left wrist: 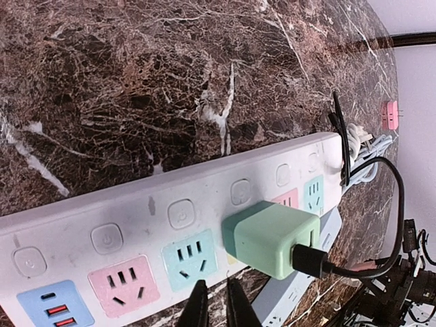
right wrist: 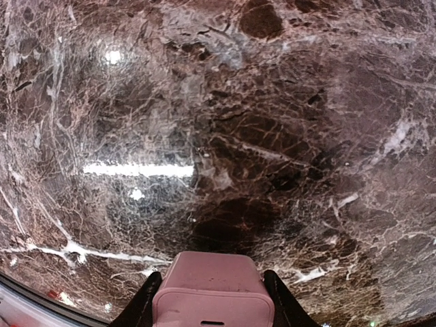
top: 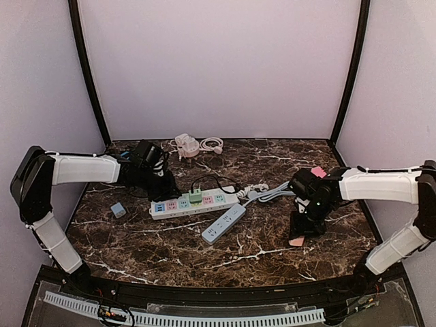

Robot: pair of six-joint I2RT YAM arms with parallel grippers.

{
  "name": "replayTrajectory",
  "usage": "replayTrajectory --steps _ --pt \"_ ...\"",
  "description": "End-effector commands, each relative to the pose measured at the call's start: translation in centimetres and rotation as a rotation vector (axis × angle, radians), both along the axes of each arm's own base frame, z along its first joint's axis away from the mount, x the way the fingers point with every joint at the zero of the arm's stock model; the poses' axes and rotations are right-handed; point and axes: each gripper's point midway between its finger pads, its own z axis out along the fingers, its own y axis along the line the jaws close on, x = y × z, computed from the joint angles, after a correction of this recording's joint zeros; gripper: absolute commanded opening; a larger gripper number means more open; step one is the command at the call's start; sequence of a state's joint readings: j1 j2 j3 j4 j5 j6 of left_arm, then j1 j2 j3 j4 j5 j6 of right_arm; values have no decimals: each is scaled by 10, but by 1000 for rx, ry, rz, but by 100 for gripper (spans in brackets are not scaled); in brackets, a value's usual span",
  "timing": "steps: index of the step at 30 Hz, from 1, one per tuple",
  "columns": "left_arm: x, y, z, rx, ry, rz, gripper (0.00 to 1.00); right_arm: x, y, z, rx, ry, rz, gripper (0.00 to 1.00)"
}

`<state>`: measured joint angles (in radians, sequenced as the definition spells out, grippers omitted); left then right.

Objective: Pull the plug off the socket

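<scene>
From above, my left gripper (top: 169,189) sits low at the far edge of the long white plastic power strip (top: 178,205), towards its left end, but that view hides my fingertips. The left wrist camera does show them: the left gripper (left wrist: 216,308) is all but closed, with only a sliver between the two dark fingers (left wrist: 197,308) and nothing in it. They hang over the strip's edge by a teal socket, just beside the mint-green square plastic plug (left wrist: 271,237) and not touching it. The plug is fully seated in the strip about midway along its row of pastel sockets. Its black cable (left wrist: 392,204) leaves the plug's end and loops past the strip's end. Only the wrist view shows the row of round switches above the sockets. My right gripper (right wrist: 212,300) is well apart from all this, over bare dark brown marble-patterned table (right wrist: 204,136). Its fingers are clamped on either side of a pink rounded plastic adapter (right wrist: 212,289), which blocks the bottom of that view. The overhead view shows the rest. A pale blue-grey second power strip (top: 223,223) lies just in front of the first. A small grey block (top: 118,210) sits to its left, and a white charger with coiled lead (top: 192,145) lies at the back. Another small pink plug (top: 318,172) lies by my right arm.
</scene>
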<state>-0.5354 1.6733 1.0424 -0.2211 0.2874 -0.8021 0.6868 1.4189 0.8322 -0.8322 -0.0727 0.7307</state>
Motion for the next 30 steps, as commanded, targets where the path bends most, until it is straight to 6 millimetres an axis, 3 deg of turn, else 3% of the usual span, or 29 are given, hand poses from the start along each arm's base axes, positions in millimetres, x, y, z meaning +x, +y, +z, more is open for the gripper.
replayTrajectory --steps 1,10,15,18,22,26,30 --pt "-12 9 5 34 -6 -8 10 8 8 -6 31 -8 8 31" --pt "-12 10 8 33 -14 -6 14 16 13 -9 36 -28 10 54" --pt "-13 12 10 33 -20 -7 15 23 15 -3 45 -58 7 60" --pt "-15 12 12 32 -29 -12 17 31 18 7 59 -96 5 62" --pt "-18 10 18 33 -49 -28 20 51 35 37 116 -194 18 66" --pt "-23 3 24 64 -73 -55 24 78 74 74 256 -301 61 58" --pt "-29 -5 29 142 -107 -76 28 99 122 104 425 -366 119 35"
